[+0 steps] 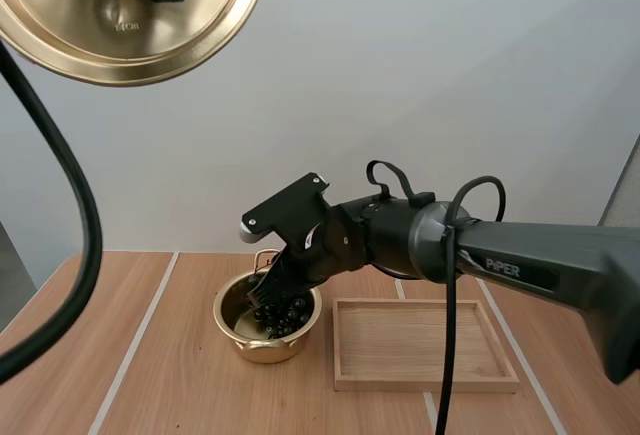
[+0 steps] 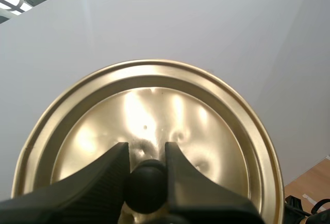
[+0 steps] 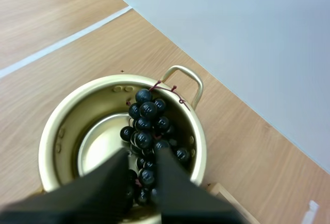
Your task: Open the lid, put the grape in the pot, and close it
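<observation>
Right gripper (image 3: 142, 154) is down inside the gold pot (image 3: 56, 131), fingers drawn in to a narrow gap with the lower berries of the bunch of grapes (image 3: 147, 126) between them. The bunch is already within the rim, lying up the pot's far wall with its reddish stem (image 3: 165, 87) near the loop handle (image 3: 185, 77). In the high view the pot (image 1: 225, 315) stands on the table (image 1: 180, 385) just beside the wooden tray (image 1: 430, 385), with the right gripper (image 1: 275, 290) over it. Left gripper (image 2: 147, 152) is closed on the black knob (image 2: 147, 185) of the lid (image 2: 206, 131) and holds the lid (image 1: 130, 15) high, well apart from the pot. Handling, judged: the bunch is light, floppy and loosely jointed, and its berries are smooth and could roll, squash or pull off under a hard pinch. The stem or the dense middle looks the safest hold. The lid is thin, stiff, slick metal, so the knob is the only sensible purchase. It may swing or ring against the rim if lowered off-centre.
</observation>
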`<state>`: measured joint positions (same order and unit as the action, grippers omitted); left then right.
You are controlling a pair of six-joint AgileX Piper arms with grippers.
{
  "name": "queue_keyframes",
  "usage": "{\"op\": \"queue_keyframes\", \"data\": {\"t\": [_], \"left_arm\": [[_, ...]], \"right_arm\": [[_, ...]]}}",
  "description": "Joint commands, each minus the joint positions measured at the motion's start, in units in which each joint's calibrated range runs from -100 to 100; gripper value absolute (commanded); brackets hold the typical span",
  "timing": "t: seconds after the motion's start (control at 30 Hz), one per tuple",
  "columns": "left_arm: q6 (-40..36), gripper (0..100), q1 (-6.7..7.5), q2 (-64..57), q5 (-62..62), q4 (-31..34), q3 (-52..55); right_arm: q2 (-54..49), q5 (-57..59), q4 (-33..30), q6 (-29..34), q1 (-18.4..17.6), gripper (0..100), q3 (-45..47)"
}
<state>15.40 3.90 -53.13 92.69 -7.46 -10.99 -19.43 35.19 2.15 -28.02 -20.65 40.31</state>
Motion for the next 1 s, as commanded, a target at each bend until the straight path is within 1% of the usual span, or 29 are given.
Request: {"op": "queue_keyframes", "data": {"t": [0.0, 0.17, 0.27, 0.3, 0.43, 0.5, 0.6, 0.73, 0.83, 0.97], "left_arm": [[-0.3, 0, 0.22, -0.2, -0.7, 0.0, -0.3], [-0.3, 0, 0.22, -0.2, -0.5, 0.2, -0.3], [-0.3, 0, 0.22, 0.5, 0.7, 1.2, -0.3], [-0.3, 0, 0.22, 0.7, 1.0, 1.5, -0.3], [-0.3, 0, 0.22, 4.4, 7.3, 2.2, 0.0], [-0.3, 0, 0.22, 6.0, 7.3, 2.2, 0.8], [0.1, 0, 0.22, 8.6, 7.3, 2.2, 2.9], [0.6, 0, 0.22, 12.1, 7.3, 1.8, 8.6], [2.2, 0, 0.22, 14.6, 7.3, 0.9, 13.5], [4.0, 0, 0.22, 17.9, 3.9, -2.1, 20.6]], "right_arm": [[-4.8, 5.1, 0.2, 0.5, 0.0, 0, -0.6], [-12.4, 15.8, 0.2, 0.8, 0.4, 0, -0.6], [-17.9, 23.4, 0.2, 0.8, 1.5, 0, -0.2], [-18.8, 24.2, 0.1, 0.8, 1.6, 0, -0.1], [-29.7, 30.1, -0.4, 0.8, 3.4, 0, 3.9], [-33.5, 32.7, -0.4, 0.8, 3.4, 0, 5.4], [-41.9, 38.9, -0.3, 0.8, 3.4, 0, 7.2], [-52.2, 46.4, -0.3, 0.8, 3.4, 0, 7.4], [-55.7, 50.2, -0.8, 0.8, 3.7, 0, 7.4], [-58.4, 55.1, -0.9, 0.8, 5.3, 0, 7.4]]}}
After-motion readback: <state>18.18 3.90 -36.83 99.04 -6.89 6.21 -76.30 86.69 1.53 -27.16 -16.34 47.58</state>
